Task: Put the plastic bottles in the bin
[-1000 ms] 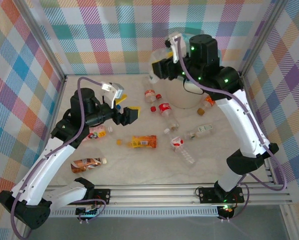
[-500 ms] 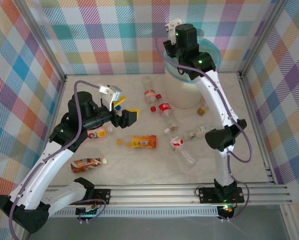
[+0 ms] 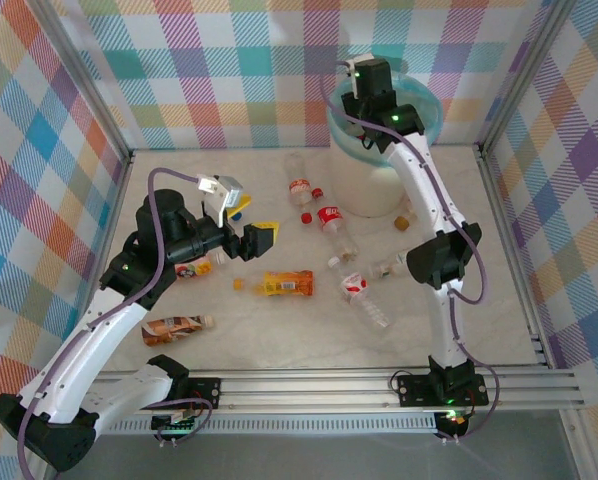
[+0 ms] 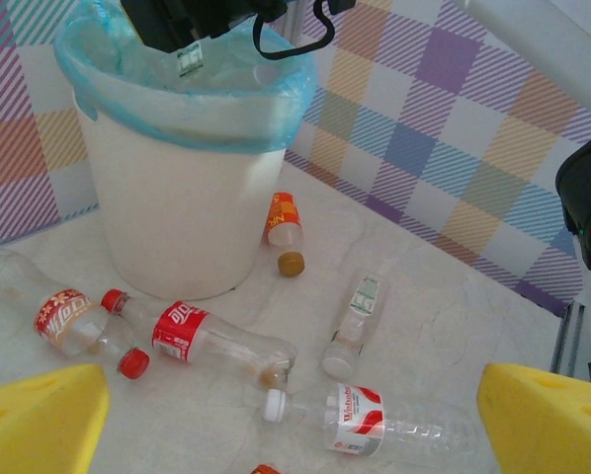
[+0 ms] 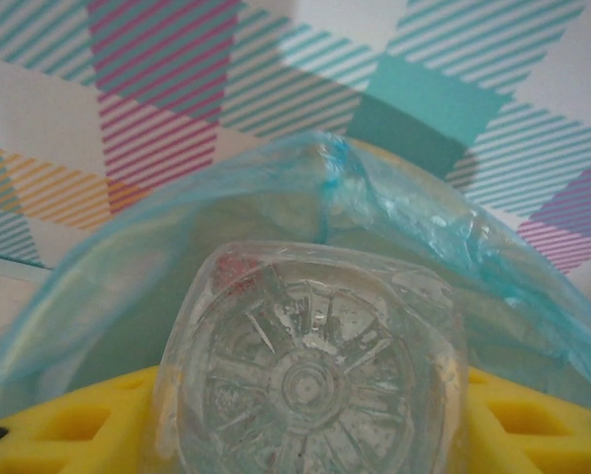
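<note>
Clutter is covering the pale table [image 3: 279,345] as I am scanning outward from the arm bases. Nearest, at the left, a brown-labelled bottle [image 3: 176,325] is lying on its side. Beyond it an orange-labelled bottle [image 3: 287,284] is resting mid-table, with a white-capped bottle [image 3: 364,300] lying to its right. A little farther back and left, the left gripper [image 3: 253,224] is hovering over the table, its yellow fingers [image 4: 39,415] spread wide and gripping nothing. Through its wrist camera I am seeing 2 bottles on their sides in front of the bin [image 4: 167,207]: a red-label bottle [image 4: 192,331] and a second red-capped bottle [image 4: 63,316]. A green-labelled bottle [image 4: 355,321] is lying to their right, and a small orange bottle [image 4: 284,217] is lying close by the bin's wall. Farthest back, the right gripper [image 5: 310,439] is hanging over the bin's teal bag [image 5: 424,247], clamped on a clear bottle [image 5: 310,375]. That bottle's base is facing the wrist camera, and it is sitting above the bag's opening.
</note>
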`<action>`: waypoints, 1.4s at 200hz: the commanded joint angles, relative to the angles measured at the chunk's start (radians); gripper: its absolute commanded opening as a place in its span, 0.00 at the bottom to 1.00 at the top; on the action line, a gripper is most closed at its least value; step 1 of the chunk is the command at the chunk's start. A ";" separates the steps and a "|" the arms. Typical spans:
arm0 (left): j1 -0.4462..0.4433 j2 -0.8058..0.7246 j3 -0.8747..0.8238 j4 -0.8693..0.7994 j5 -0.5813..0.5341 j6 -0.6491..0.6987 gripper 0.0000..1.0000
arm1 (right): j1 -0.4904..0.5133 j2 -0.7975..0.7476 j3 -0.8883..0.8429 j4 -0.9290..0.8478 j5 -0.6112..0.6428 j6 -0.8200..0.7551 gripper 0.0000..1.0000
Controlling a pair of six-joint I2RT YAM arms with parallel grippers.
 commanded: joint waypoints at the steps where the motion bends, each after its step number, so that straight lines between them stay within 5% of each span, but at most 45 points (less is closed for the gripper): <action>1: -0.011 0.004 -0.008 0.034 0.014 0.004 0.96 | -0.035 0.027 -0.004 -0.017 -0.020 0.065 0.61; 59: -0.011 0.037 -0.010 0.043 -0.020 -0.022 0.96 | -0.119 0.097 -0.017 -0.033 -0.142 0.193 0.67; 103: -0.011 0.068 0.012 0.027 -0.050 -0.047 0.96 | -0.140 0.129 0.017 -0.035 -0.147 0.231 0.89; 280: -0.010 0.061 0.155 -0.225 -0.246 -0.208 0.93 | -0.081 -0.187 0.055 -0.009 -0.448 0.385 0.85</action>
